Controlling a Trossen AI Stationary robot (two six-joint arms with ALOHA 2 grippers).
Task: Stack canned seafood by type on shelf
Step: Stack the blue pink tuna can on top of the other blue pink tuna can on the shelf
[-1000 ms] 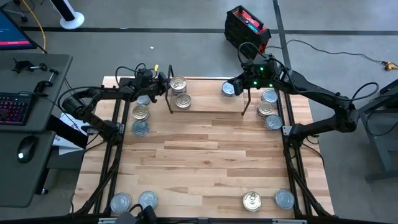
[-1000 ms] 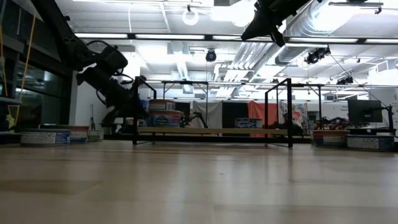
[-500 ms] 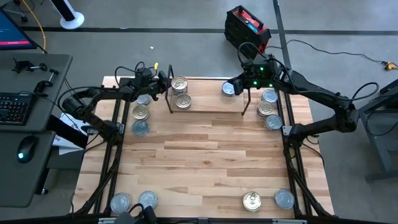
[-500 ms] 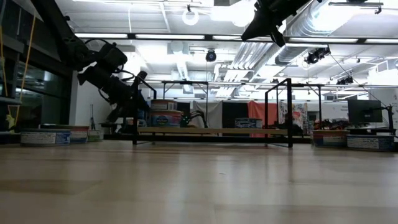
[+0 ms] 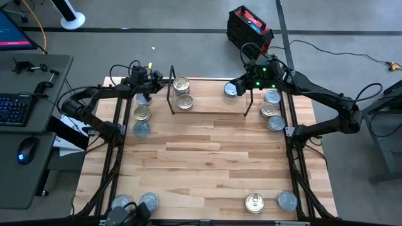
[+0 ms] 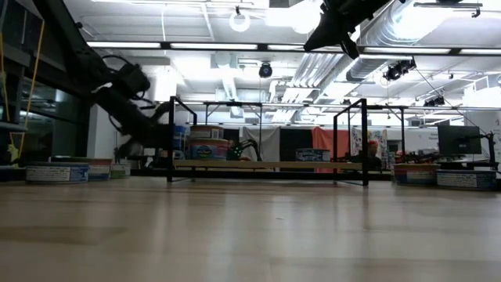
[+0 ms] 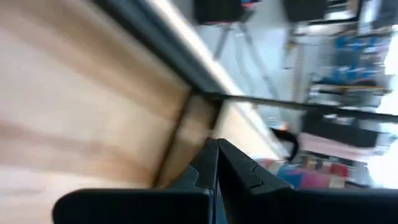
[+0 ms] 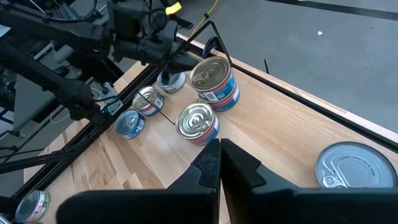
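The left tool (image 5: pixel 152 81) is being drawn back toward the upper left of the high view, away from the shelf (image 5: pixel 207 107), where half a second ago it was reaching close to the left upright; its fingers (image 7: pixel 214 165) are pressed together and nothing is being carried. The two-high pile (image 5: pixel 181 85) is being left standing at the shelf's left end, with a single tin (image 5: pixel 184 102) just below it in the frame. The right tool (image 5: pixel 239 88) is being held unmoved above the shelf's right end, fingers pressed together and empty, beside a silver tin (image 5: pixel 230 90). A placement is judged finished; many tins (image 5: pixel 142 113) are lying loose on the surface (image 5: pixel 207 157).
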